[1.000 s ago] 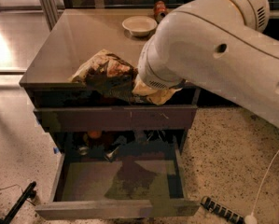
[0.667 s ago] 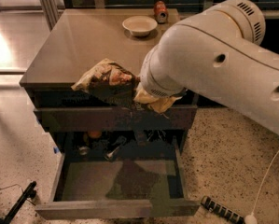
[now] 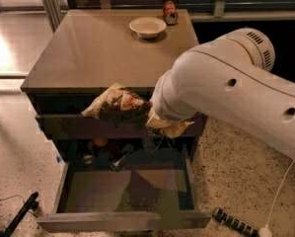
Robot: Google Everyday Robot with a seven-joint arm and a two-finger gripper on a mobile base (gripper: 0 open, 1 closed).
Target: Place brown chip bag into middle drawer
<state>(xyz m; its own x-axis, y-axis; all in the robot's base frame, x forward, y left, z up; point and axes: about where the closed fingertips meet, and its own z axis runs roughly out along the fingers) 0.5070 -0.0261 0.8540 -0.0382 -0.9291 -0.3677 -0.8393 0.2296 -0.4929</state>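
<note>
The brown chip bag, crumpled with tan ends, hangs in the air in front of the cabinet's upper drawer front, above the open middle drawer. My gripper is at the bag's right part, mostly hidden under the big white arm, and is shut on the bag. A tan end of the bag sticks out below the wrist. The drawer is pulled out and its flat grey floor shows.
A white bowl and a small red-orange can stand at the back of the counter top. Small objects lie at the drawer's back. A black bar and a white cable lie on the floor at right.
The arm has carried the bag forward and down, from the counter's front edge to a spot in front of the cabinet above the open drawer.
</note>
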